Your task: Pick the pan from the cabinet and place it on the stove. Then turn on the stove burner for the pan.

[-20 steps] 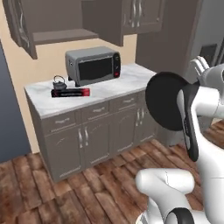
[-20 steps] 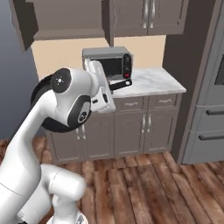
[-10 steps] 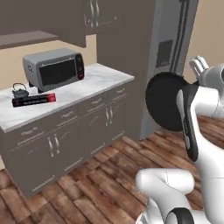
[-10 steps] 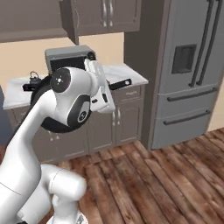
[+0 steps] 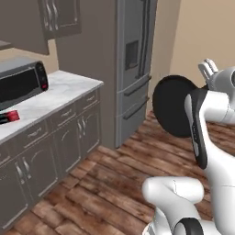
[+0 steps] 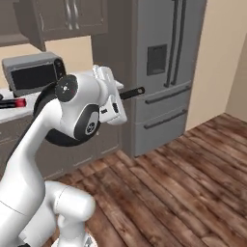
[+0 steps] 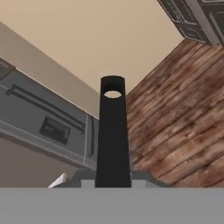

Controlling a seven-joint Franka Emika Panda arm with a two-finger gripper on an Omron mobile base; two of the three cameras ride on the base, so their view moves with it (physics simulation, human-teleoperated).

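The white robot arm held the pan (image 5: pixel 173 106) up in the air, well above the wood floor (image 5: pixel 105 183). In the left base view the pan showed as a wide black disc, tipped on edge w/ its flat face toward the camera, partly covered by the arm's forearm. In the right base view only its dark rim (image 6: pixel 58 137) peeked out below and behind the arm's elbow joint, while the long black handle (image 6: pixel 131 91) stuck out sideways past the wrist, toward the fridge (image 6: pixel 166 62).

The gripper (image 7: pixel 113 177) was closed on the handle's base: in the hand view the straight black handle (image 7: pixel 113 135) ran up from btwn the fingertips, ending in a rounded tip w/ a hanging hole.

Behind the arm stood a tall grey fridge (image 5: pixel 133 59) w/ a dispenser panel and long handles. To its left in the left base view ran a marble counter (image 5: pixel 64 92) over low grey units (image 5: pixel 69 137). A microwave (image 5: pixel 20 85) sat on the counter; a red-and-black item (image 5: pixel 7 117) lay just in front of it, at the picture's edge. A dark wall cabinet (image 6: pixel 72 17) hung above the counter, one door open on the part that showed. Beige wall (image 5: pixel 202 32) to the fridge's right.
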